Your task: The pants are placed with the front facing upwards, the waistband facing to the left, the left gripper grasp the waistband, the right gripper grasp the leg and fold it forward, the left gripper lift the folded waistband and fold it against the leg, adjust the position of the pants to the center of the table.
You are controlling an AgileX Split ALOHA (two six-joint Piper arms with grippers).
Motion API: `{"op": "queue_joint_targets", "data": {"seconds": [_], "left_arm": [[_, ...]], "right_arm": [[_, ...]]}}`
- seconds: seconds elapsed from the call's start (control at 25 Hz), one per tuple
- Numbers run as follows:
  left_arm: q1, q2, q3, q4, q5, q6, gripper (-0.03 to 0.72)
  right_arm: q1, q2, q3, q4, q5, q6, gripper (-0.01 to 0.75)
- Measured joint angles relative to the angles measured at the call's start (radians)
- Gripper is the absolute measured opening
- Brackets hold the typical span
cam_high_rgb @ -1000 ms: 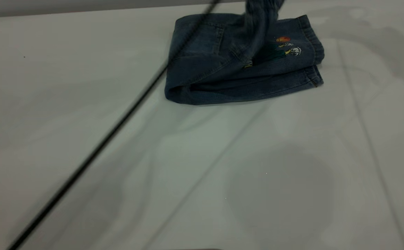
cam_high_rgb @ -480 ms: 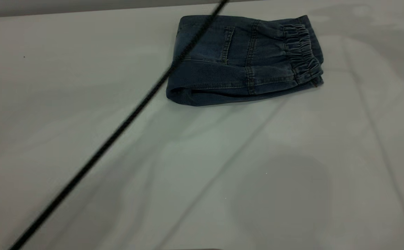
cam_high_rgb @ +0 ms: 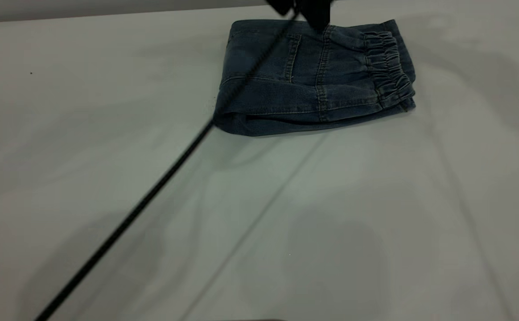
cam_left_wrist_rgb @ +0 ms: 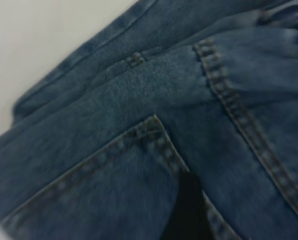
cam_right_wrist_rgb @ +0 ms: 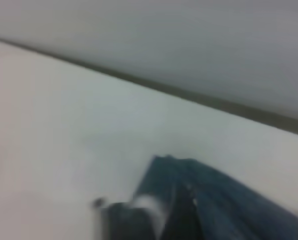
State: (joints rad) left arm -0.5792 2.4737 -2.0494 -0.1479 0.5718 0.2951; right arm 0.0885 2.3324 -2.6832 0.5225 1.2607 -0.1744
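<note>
While I am watching from the exterior camera, the white table (cam_high_rgb: 108, 111) is filling the view. The folded pants (cam_high_rgb: 313, 76) are lying near its far edge, elastic waistband (cam_high_rgb: 386, 62) on top and pointing right. A black cable (cam_high_rgb: 152, 191) is crossing diagonally over their left part. The left gripper (cam_high_rgb: 306, 9) is hovering at their far edge; I cannot tell whether its fingers are spread. The right gripper is sitting near the pants; its grip is unclear.
</note>
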Motion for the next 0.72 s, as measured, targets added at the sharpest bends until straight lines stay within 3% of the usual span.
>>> {"op": "queue_joint_targets", "data": {"seconds": [0.2,0.4,0.52,0.72], "left_arm": [[0.001,0.095,0.000,0.014,-0.072,-0.005,0.533],[0.002,0.129,-0.002,0.014,-0.070,-0.006,0.533],[0.003,0.128,-0.005,0.014,0.009,-0.009,0.533],[0.003,0.116,-0.016,0.014,0.238,-0.009,0.533]], "right_arm": [[0.059,-0.003,0.000,0.005,0.000,0.000,0.497],[0.083,-0.011,0.000,0.006,0.001,0.000,0.497],[0.084,-0.014,0.000,0.007,0.001,0.000,0.497],[0.084,-0.014,0.000,0.007,0.001,0.012,0.497]]}}
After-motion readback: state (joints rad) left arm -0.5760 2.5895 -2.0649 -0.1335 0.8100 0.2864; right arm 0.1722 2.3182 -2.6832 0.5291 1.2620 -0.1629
